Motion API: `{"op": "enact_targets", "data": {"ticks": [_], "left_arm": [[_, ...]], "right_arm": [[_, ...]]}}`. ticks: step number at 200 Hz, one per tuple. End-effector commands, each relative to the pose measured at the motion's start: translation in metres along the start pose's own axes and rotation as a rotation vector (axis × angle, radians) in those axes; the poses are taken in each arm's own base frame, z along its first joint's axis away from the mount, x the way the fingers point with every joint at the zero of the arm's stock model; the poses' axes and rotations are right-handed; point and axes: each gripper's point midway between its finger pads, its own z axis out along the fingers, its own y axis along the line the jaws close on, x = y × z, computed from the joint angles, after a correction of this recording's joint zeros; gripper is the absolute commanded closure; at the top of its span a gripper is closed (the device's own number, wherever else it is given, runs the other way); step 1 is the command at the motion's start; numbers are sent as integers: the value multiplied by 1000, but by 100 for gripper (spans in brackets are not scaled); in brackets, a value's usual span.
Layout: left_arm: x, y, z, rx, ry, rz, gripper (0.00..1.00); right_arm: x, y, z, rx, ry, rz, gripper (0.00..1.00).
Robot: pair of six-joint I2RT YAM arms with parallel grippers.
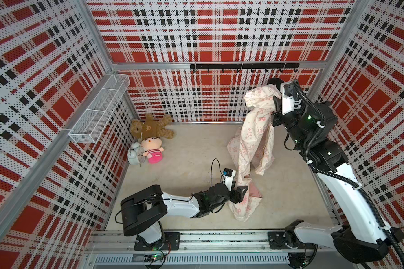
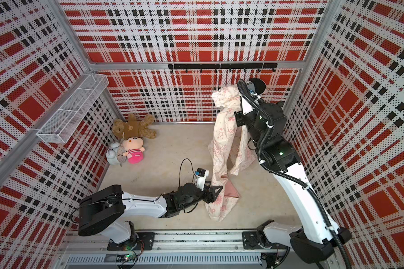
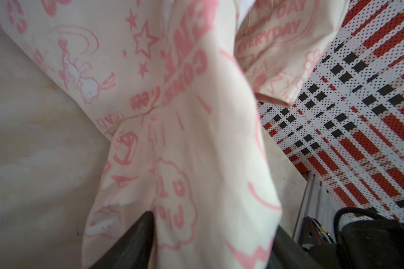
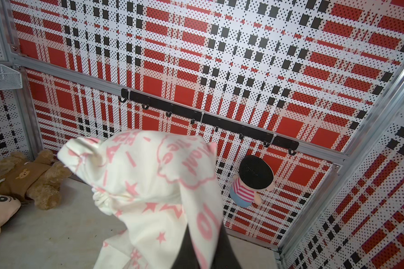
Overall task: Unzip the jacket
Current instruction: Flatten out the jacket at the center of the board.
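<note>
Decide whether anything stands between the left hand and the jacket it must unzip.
Nothing visible does. The left hand is at the lower part of the jacket, with cream fabric between its fingers.

The jacket [image 1: 254, 132] hangs from my right gripper [image 1: 275, 100], lower end at my left gripper [image 1: 241, 195]; stuffed toys [image 1: 151, 130] and a clock [image 1: 134, 154] sit well off to that gripper's left.

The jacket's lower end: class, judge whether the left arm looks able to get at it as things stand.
Probably yes: the left tool sits against the jacket, cloth between its jaws, nothing blocking.
</note>
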Motion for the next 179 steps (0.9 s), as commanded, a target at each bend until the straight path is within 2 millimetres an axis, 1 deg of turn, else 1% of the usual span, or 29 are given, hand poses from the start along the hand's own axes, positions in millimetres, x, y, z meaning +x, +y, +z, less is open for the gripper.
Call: {"op": "enact_targets", "data": {"ticks": [1,14,22,36,48,61,73,84,93,100,109,113,127,137,143,151,161,168,175,179], "left_arm": [[-18,8,-4,-30,-72,-33,46],[-26,16,-9,-49,-98,-37,61],[-33,21,-13,-64,-120,-43,68],[-48,33,-25,-108,-177,-48,81],[-65,43,-41,-143,-234,-45,85],[-86,58,-61,-220,-295,-22,91],[-110,70,-86,-309,-353,14,95],[-135,82,-112,-402,-401,48,100],[-154,91,-136,-483,-437,70,100],[-172,93,-156,-530,-474,94,100],[-195,91,-183,-575,-532,123,100],[-201,92,-193,-605,-544,139,100],[-233,84,-237,-663,-634,165,100],[-252,78,-265,-711,-682,182,100],[-264,72,-282,-733,-713,194,100],[-279,64,-301,-756,-748,209,100],[-299,52,-324,-770,-794,228,100],[-313,42,-337,-776,-820,248,100],[-328,32,-349,-787,-844,269,100],[-336,27,-352,-795,-850,286,100]], "right_arm": [[-28,-20,-21,58,-89,6,100],[-23,-21,-23,65,-85,-2,100],[-20,-23,-24,74,-80,-7,100],[-17,-25,-26,87,-72,-18,100],[-14,-27,-29,97,-68,-27,100],[-10,-28,-32,106,-62,-41,100],[-6,-28,-35,104,-51,-65,100],[1,-28,-36,105,-31,-86,100],[8,-27,-37,101,-14,-95,100],[12,-23,-40,78,-12,-101,100],[16,-14,-44,27,-24,-109,100],[18,-11,-46,10,-29,-110,100],[23,6,-57,-88,-71,-106,100],[24,19,-67,-164,-117,-107,100],[25,24,-73,-194,-137,-104,100],[20,29,-85,-235,-182,-100,100],[15,31,-96,-261,-226,-88,100],[8,29,-104,-262,-258,-80,100],[1,25,-110,-255,-280,-68,100],[-3,23,-112,-250,-290,-60,100]]}}
